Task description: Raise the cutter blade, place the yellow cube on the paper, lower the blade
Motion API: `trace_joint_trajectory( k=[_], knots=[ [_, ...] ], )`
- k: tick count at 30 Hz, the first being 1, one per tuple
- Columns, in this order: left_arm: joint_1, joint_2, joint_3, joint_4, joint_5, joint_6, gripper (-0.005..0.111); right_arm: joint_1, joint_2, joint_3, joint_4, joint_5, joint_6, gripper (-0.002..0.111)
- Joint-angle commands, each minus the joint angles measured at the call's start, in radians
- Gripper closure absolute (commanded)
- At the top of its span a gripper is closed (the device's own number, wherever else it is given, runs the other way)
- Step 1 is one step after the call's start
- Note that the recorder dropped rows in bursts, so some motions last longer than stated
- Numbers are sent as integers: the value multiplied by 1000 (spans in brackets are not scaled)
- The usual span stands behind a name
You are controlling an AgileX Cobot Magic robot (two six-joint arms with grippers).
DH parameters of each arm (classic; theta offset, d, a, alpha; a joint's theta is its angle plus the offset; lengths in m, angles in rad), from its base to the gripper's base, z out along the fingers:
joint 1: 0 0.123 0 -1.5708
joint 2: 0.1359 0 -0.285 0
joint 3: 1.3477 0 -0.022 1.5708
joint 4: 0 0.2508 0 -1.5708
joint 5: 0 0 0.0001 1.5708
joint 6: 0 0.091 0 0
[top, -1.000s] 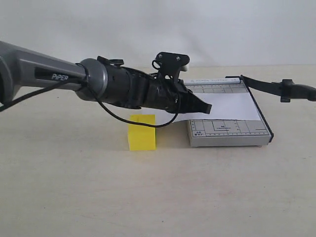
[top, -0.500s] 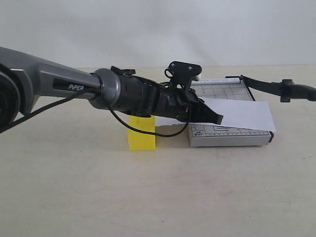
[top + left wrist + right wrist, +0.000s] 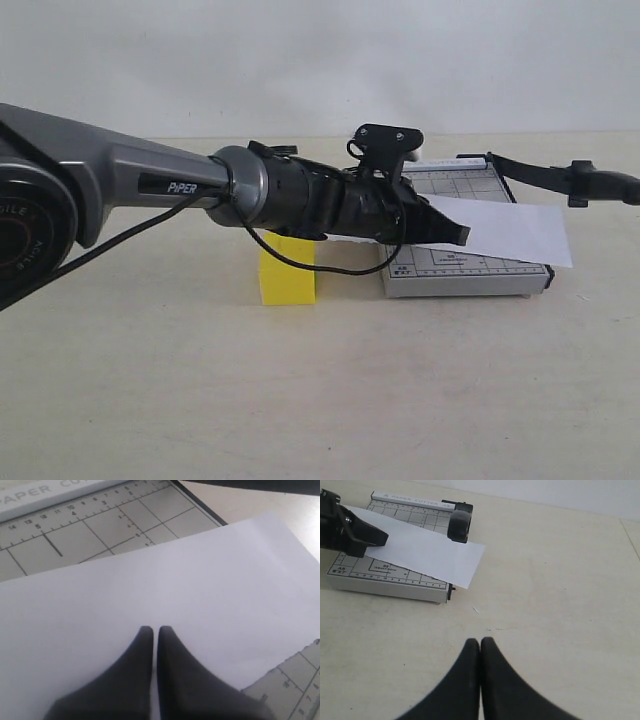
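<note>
- The left arm [image 3: 150,180] is reaching in from the left edge, stretching over the pale surface [image 3: 300,390] towards the cutter.
- The yellow cube [image 3: 287,278] is sitting on the surface just left of the cutter base, off the paper. The arm is crossing in front of its upper part.
- The left tool [image 3: 462,236] is lying low over the grey gridded cutter base [image 3: 470,270], with its tip on the paper.
- In the left wrist view its fingers [image 3: 140,660] are drawn almost together, leaving only a thin slit. They seem to be pressing down on the sheet rather than pinching it, though the view is too close to be sure.
- The paper [image 3: 525,232] is lying slantwise across the base, its right end sticking out past the base's right edge.
- The cutter blade [image 3: 535,172] is standing raised off the base, hinged at the far right corner. Its thick handle [image 3: 605,185] is hanging in the air out to the right.
- The right tool [image 3: 480,645] is hovering over bare surface, well apart from the cutter. Its fingers are pressed together and holding nothing.
</note>
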Motion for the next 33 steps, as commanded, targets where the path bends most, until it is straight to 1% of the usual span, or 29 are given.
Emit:
trace_joint_trajectory(
  k=[1, 4, 8, 10, 14, 16, 18, 20, 22, 29, 33],
  knots=[
    [-2, 8, -2, -1, -16, -75, 102, -1, -9, 5, 10, 2, 2, 108],
    [-2, 8, -12, -1, 11, -90, 102, -1, -9, 5, 10, 2, 2, 108],
    [-2, 8, -63, -1, 33, -90, 102, -1, -9, 5, 10, 2, 2, 108],
    [-2, 8, -91, -1, 79, -98, 102, -1, -9, 5, 10, 2, 2, 108],
    [-9, 6, -111, -1, 240, -118, 102, -1, -9, 5, 10, 2, -2, 108],
    [-24, 14, -109, -1, 253, -96, 102, -1, -9, 5, 10, 2, -2, 108],
    [-45, 24, -109, 127, 285, -93, 102, -1, -9, 5, 10, 2, -2, 108],
    [-69, 26, -107, 227, 286, -113, 102, -1, -9, 5, 10, 2, -2, 108],
    [-90, 26, -107, 268, 253, -116, 102, -1, -9, 5, 8, 2, -2, 108],
    [-117, 60, -111, 291, 164, -111, 102, -1, -9, 5, 6, 2, -2, 108],
    [-117, 80, -167, 290, 138, -111, 102, -1, -9, 5, 6, 2, -2, 108]
  ],
)
